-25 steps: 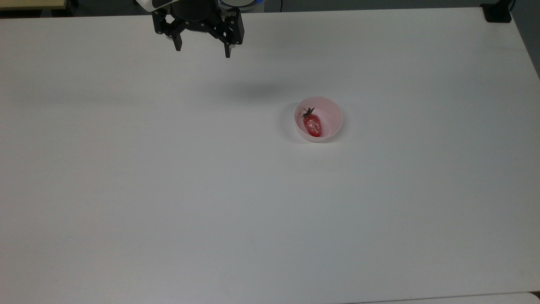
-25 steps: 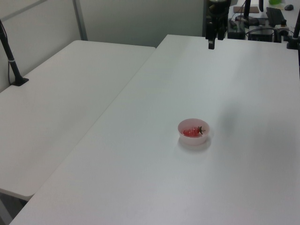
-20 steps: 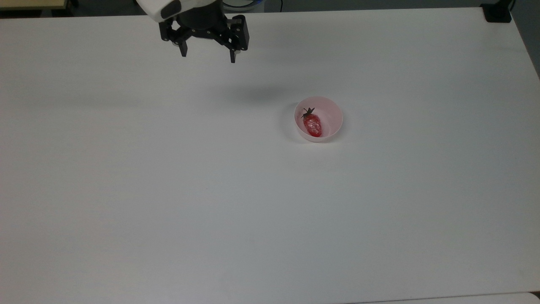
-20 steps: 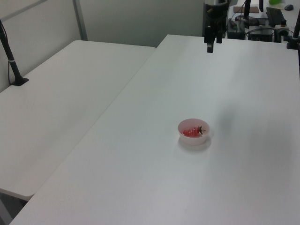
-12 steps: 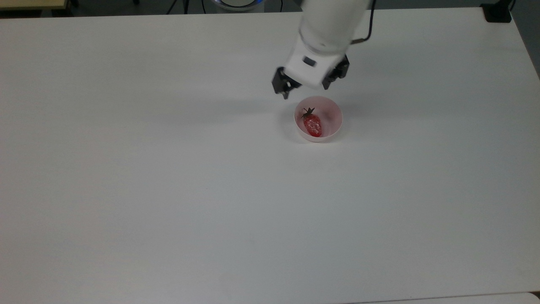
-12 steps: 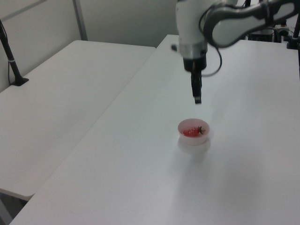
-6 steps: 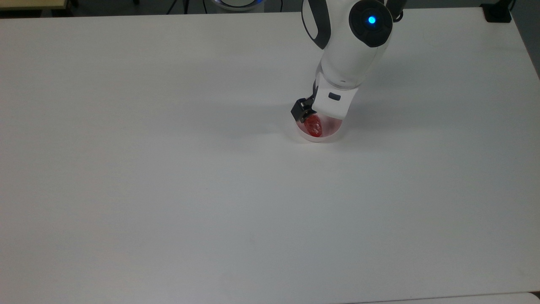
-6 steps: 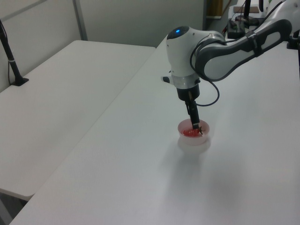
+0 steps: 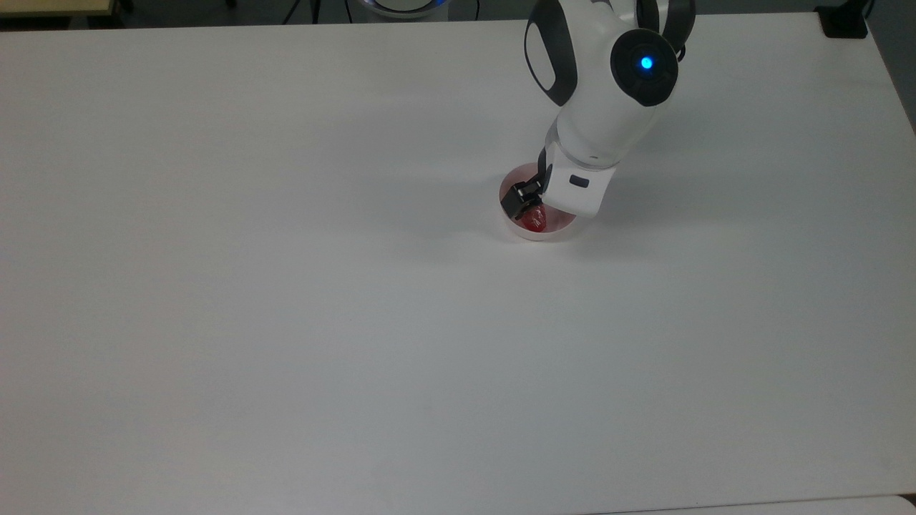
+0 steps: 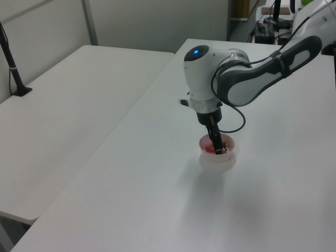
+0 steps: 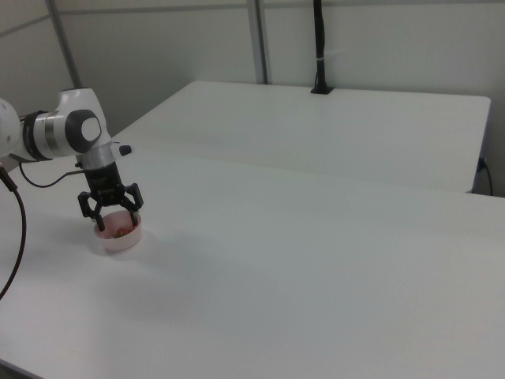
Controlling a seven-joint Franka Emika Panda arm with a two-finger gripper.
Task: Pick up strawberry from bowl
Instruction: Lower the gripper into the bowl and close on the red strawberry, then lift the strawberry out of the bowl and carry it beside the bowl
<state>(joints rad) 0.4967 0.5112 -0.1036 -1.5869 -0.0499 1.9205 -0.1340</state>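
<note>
Your gripper (image 11: 115,223) has come a long way in a short time. A moment ago it hung high over the far edge of the white table (image 9: 286,322), well apart from the bowl (image 9: 554,230). Now it has swung across and dropped right down into the little pink bowl.

In the right view you can see its two black fingers (image 11: 100,221) spread apart, one on each side, with their tips down inside the rim. So the gripper is open and holds nothing yet.

The red strawberry (image 9: 535,220) is still lying in the bowl. In the top view, part of it peeks out beside the black finger and under the white wrist; the rest is hidden. In the left view the finger tip (image 10: 217,149) sits right at the red spot.

The bowl has not moved. It sits where it was, toward the top view's right on the table.

This means the reach is done, and the next step looks like the squeeze. Take care: the strawberry is shiny and may slip, and the bowl is light, so it could tip or slide if a finger pushes the wall.
</note>
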